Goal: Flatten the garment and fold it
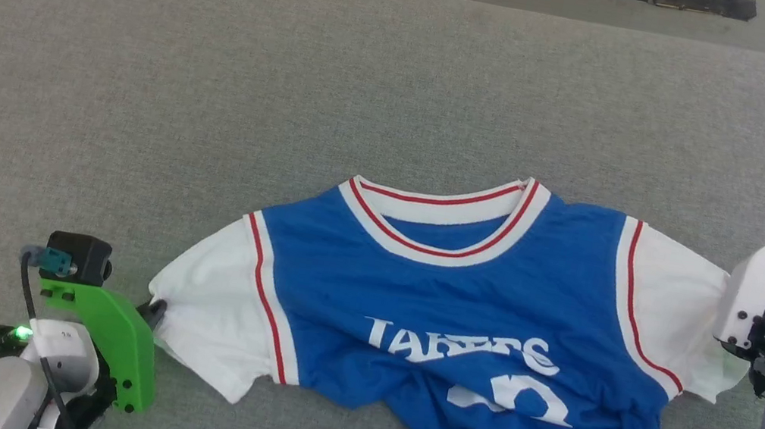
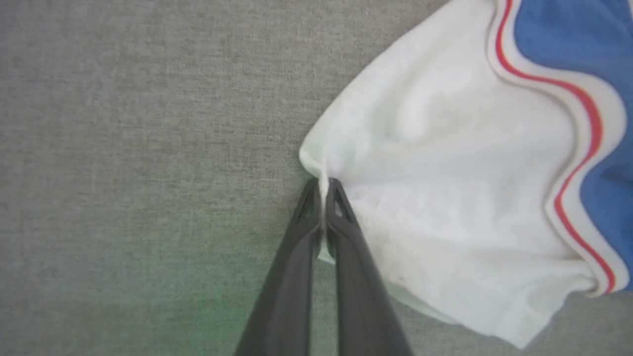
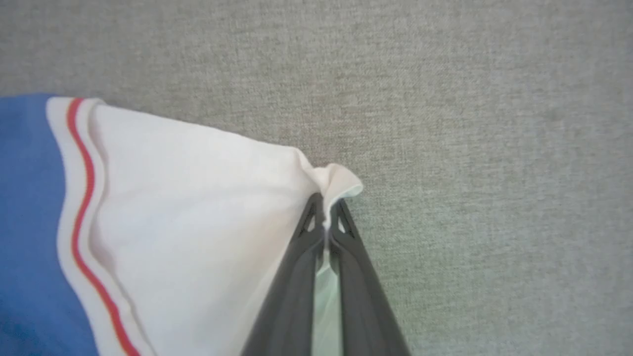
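1. Lying front-up on the grey cloth-covered table point(image 1: 222, 66), the garment point(image 1: 462, 296) sits toward the near right of the surface. Its collar point(image 1: 442, 228) points away from the robot, and its bunched lower part runs off the bottom edge of the head view.
2. Folds across the blue chest crease the white lettering point(image 1: 462, 344) and the number under it.
3. The left gripper point(image 2: 322, 190) comes in low from the robot's near left. Its pale forearm and green bracket point(image 1: 117, 337) sit at the lower left of the head view, with the fingers aimed toward the garment.
4. Its two dark fingers are pressed together on the outer edge of the left sleeve point(image 1: 214, 310). In the left wrist view a thin fold of white cloth shows between the tips, and the sleeve fans out in ripples from that pinch.
5. The right gripper point(image 3: 326, 205) reaches in from the right edge of the head view, where its white bracket point(image 1: 763, 282) tilts over the cloth and hides the fingers.
6. In the right wrist view those fingers are closed on the corner of the right sleeve point(image 3: 198, 212). A small peak of cloth pokes past the tips, and more white cloth shows between the fingers lower down.
7. The two sleeves stretch outward to opposite sides. The right pinched corner is lifted off the table; I cannot tell whether the left one is.
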Robot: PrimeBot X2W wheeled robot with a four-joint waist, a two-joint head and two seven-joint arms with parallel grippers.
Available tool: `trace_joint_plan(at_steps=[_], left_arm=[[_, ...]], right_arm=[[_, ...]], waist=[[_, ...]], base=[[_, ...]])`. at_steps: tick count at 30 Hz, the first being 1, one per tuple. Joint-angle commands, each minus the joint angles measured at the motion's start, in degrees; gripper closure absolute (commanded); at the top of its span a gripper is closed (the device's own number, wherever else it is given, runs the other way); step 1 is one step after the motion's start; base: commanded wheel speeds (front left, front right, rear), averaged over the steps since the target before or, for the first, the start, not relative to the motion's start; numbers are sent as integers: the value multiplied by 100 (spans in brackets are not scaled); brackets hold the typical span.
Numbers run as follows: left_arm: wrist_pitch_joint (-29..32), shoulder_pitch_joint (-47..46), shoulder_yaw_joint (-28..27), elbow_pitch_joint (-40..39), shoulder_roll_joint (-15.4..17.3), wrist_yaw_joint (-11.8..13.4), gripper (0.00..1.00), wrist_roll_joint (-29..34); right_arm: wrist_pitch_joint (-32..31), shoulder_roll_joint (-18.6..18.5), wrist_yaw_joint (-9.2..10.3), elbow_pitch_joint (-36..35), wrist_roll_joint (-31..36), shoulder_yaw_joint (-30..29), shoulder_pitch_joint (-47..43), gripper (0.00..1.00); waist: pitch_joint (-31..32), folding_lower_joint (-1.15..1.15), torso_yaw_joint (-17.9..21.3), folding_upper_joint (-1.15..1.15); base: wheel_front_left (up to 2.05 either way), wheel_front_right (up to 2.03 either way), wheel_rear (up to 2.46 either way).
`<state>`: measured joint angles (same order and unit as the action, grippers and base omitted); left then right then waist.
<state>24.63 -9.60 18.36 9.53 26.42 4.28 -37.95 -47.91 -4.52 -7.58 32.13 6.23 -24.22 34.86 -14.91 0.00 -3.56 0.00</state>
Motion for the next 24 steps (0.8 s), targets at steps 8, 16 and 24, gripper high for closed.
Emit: trace_joint_plan(at_steps=[8, 16, 24], left_arm=[[-165, -614, -253, -57, 26, -602, 100, -470], [-7, -2113, -632, -157, 334, -785, 100, -636], [-593, -4797, -1085, 284, 461, -166, 100, 45]], right_arm=[[262, -288, 9, -563, -274, 537, 92, 100], [721, -761, 9, -1220, -476, 1108, 946, 100], [1235, -1267, 9, -1500, -609, 1946, 2923, 100]], waist=[[68, 0, 98, 0], [-245, 0, 260, 0], [-1044, 0, 494, 0]], base=[[0, 0, 0], [0, 0, 0], [0, 0, 0]])
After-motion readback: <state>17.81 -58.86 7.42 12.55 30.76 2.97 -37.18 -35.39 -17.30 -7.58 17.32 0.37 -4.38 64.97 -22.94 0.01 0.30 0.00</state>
